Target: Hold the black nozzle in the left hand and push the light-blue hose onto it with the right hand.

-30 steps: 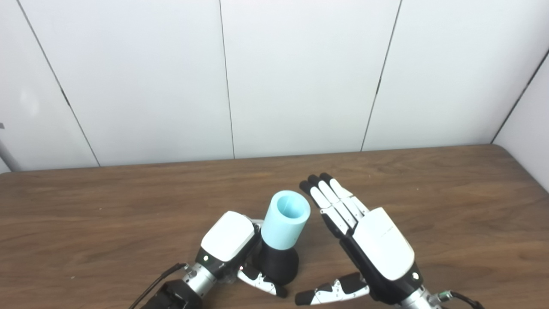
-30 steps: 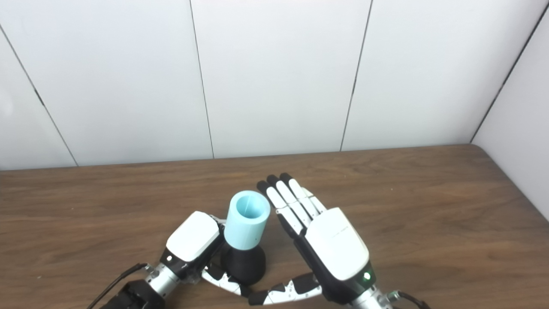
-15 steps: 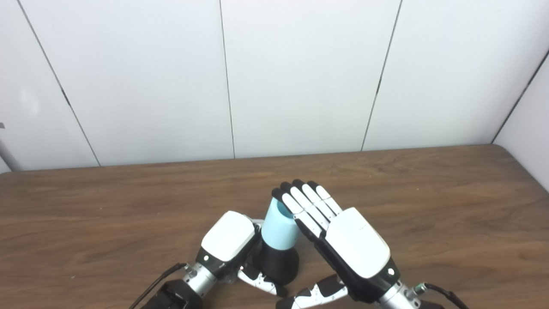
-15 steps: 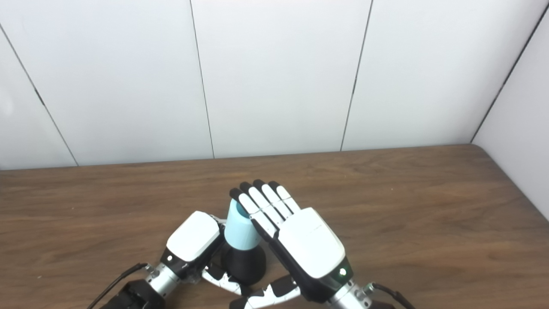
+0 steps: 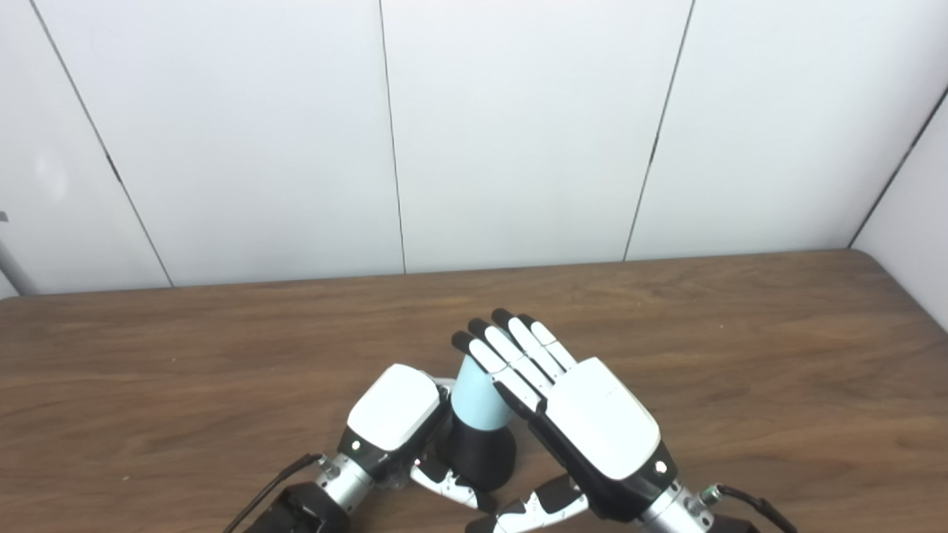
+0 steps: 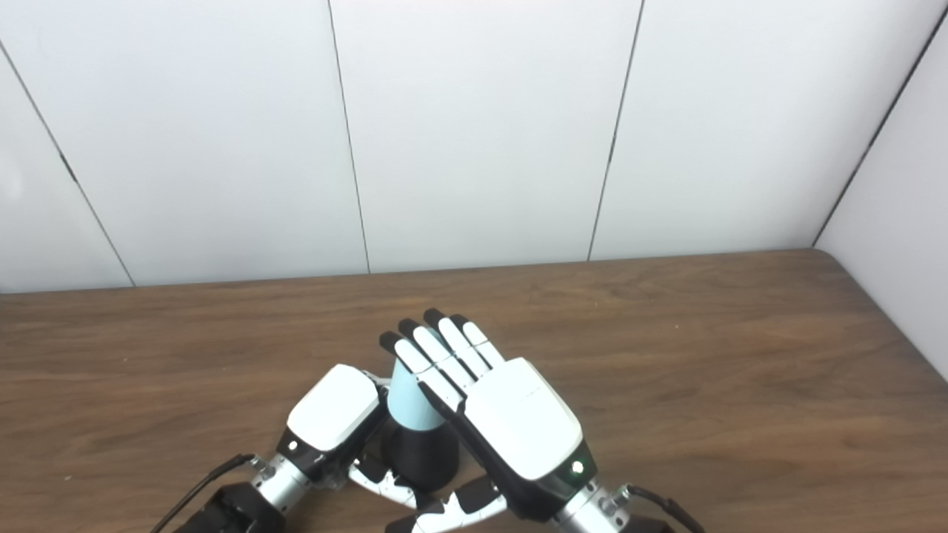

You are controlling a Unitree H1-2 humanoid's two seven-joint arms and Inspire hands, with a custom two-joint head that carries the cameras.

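Above the brown wooden bench (image 5: 740, 333), near its front edge, the right robot hand (image 5: 585, 422) is held tilted with fingers straight and spread a little, holding nothing; its fingers (image 5: 503, 355) cover the top of the light-blue hose (image 5: 474, 400). The left robot hand (image 5: 392, 414) is wrapped around the black nozzle (image 5: 478, 459), thumb curling under its base. The hose stands upright on the nozzle, between the two robot hands, with its open top hidden by the right fingers.
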